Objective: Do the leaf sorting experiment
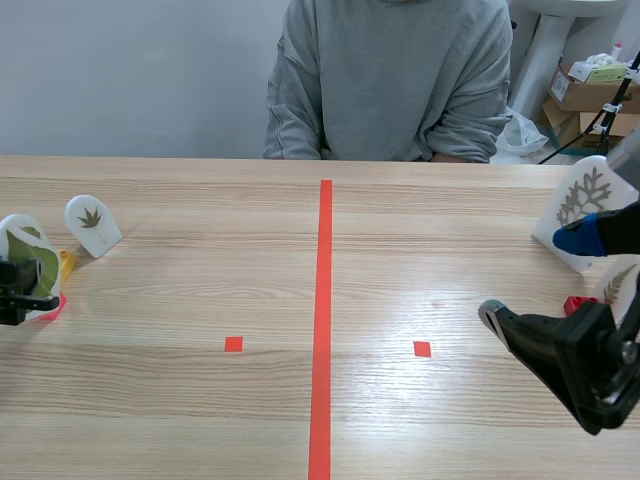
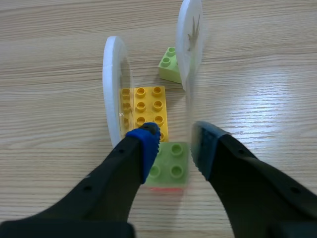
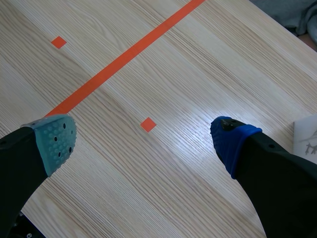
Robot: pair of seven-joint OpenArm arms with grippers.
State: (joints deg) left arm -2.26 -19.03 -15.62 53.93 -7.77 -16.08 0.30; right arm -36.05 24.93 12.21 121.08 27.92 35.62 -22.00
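While only the right one stands with fingers apart and empty, left gripper [image 1: 30, 290] hangs at frame's left edge over bricks [image 2: 148, 111], beside leaf cards [image 1: 92, 222]; right gripper [image 1: 533, 277] lower right.

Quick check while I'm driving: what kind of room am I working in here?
Probably a robot lab or office workroom: a wooden table marked with orange-red tape, a person seated across it, and cardboard boxes stacked at the back.

You can read no text or numbers; only leaf prints mark the small white card [image 1: 92, 224] near the table's [image 1: 180, 400] left edge and the large white card [image 1: 583, 208] at its right.
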